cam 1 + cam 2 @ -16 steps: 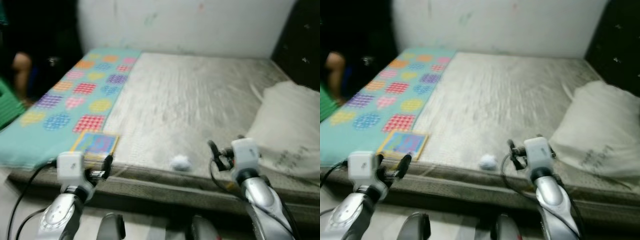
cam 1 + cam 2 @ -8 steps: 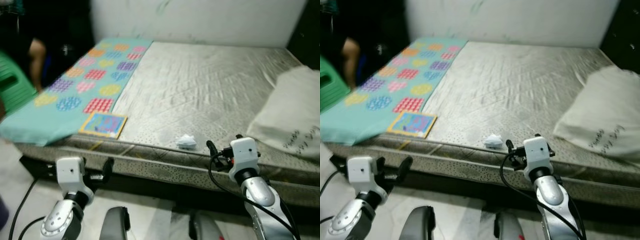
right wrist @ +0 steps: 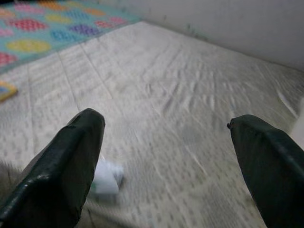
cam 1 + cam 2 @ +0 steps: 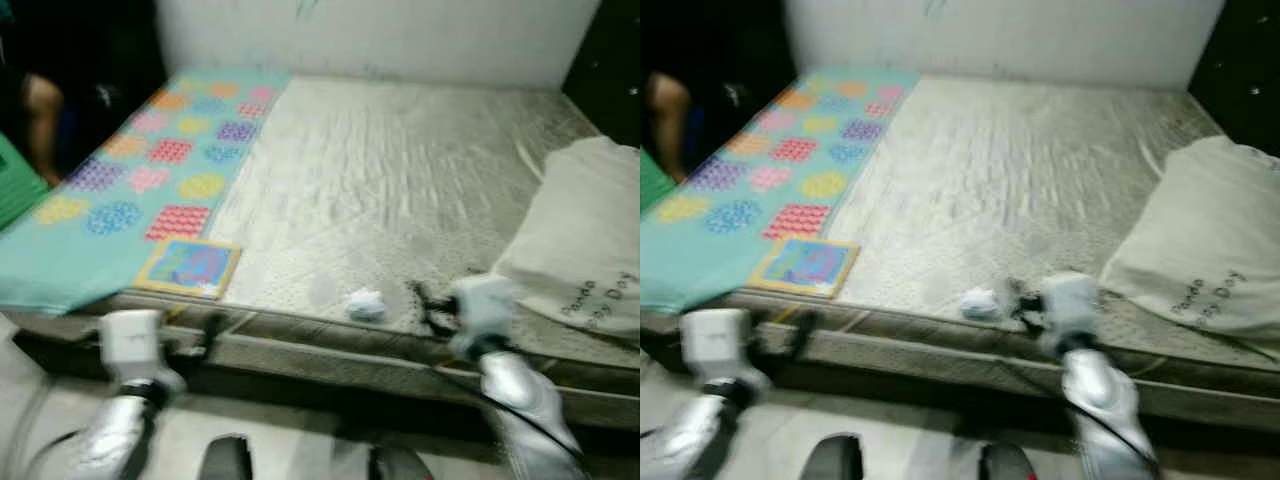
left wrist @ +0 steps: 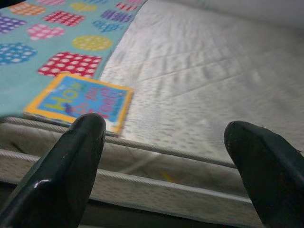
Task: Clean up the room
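Right gripper (image 3: 166,156): my fingers are spread wide and hold nothing; it hovers over the near edge of the mattress, just beside the crumpled wad.
Left gripper (image 5: 166,161): also wide apart and empty, held low before the mattress's front edge, facing the book.
Crumpled white wad (image 4: 365,304): lies on the bare grey mattress (image 4: 400,190) near its front edge, close to my right fingers.
Picture book (image 4: 188,268): flat at the near corner of the teal patterned sheet (image 4: 140,180).
Pillow (image 4: 585,250): off-white, on my right side of the mattress.
Person: a bare leg beyond the sheet, at far left.
Sharpness: head views blurred.
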Robot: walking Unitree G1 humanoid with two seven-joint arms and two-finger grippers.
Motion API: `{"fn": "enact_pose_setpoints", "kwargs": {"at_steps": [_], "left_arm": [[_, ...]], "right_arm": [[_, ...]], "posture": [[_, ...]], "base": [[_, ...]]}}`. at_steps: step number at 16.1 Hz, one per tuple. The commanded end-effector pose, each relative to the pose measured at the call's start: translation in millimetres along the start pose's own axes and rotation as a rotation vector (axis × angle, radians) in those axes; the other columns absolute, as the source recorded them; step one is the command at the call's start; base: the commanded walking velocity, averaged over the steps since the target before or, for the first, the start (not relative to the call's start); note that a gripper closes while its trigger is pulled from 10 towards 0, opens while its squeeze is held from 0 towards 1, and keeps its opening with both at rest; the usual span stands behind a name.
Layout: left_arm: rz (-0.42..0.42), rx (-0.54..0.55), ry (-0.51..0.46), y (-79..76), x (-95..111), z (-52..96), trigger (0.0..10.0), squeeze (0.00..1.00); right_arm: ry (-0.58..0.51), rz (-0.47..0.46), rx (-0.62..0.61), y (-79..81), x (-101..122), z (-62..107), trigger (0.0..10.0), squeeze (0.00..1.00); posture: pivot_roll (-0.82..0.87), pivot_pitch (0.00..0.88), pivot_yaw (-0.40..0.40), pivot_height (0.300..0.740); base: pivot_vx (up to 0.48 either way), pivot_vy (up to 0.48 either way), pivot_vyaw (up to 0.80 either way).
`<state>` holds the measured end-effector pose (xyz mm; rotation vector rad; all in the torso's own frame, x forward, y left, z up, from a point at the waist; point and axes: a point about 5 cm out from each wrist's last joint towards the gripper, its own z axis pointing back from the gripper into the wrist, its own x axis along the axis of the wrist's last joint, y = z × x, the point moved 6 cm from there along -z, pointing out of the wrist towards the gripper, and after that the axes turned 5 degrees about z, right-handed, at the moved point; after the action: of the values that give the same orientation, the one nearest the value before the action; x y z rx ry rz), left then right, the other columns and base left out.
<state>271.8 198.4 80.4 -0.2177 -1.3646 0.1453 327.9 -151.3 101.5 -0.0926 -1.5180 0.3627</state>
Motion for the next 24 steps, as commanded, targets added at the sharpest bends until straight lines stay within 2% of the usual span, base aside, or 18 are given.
{"fn": "enact_pose_setpoints", "kwargs": {"at_steps": [1, 6, 12, 20, 24], "left_arm": [[0.013, -0.045, -0.011, -14.4, 3.0, -4.1, 10.0, 0.0], [0.007, -0.044, 0.001, -13.8, 1.0, -4.9, 10.0, 0.0], [0.007, -0.013, 0.035, -10.4, -5.5, -6.8, 10.0, 0.0], [0.016, -0.011, 0.053, -10.8, -9.4, -6.5, 10.0, 0.0], [0.023, -0.018, 0.06, -12.5, -11.1, -5.9, 10.0, 0.0]], "right_arm": [[0.035, 0.017, -0.039, -16.0, -9.4, 5.9, 10.0, 0.0], [0.034, 0.036, -0.03, -14.1, -9.7, 5.9, 10.0, 0.0], [0.041, 0.035, -0.029, -14.7, -11.5, 5.8, 10.0, 0.0], [0.04, 0.055, -0.01, -11.3, -11.7, 6.5, 10.0, 0.0], [0.043, 0.057, -0.002, -10.6, -12.8, 7.0, 10.0, 0.0]], "posture": [[-0.17, 0.0, -0.013, 0.613], [-0.17, 0.0, -0.011, 0.613], [-0.17, 0.0, -0.015, 0.613], [-0.17, 0.0, -0.014, 0.613], [-0.17, 0.0, -0.019, 0.613]], "base": [[0.48, 0.0, 0.0], [0.317, 0.0, 0.21], [0.0, 0.0, 0.0], [0.0, 0.0, 0.78], [0.0, 0.0, 0.46]]}}
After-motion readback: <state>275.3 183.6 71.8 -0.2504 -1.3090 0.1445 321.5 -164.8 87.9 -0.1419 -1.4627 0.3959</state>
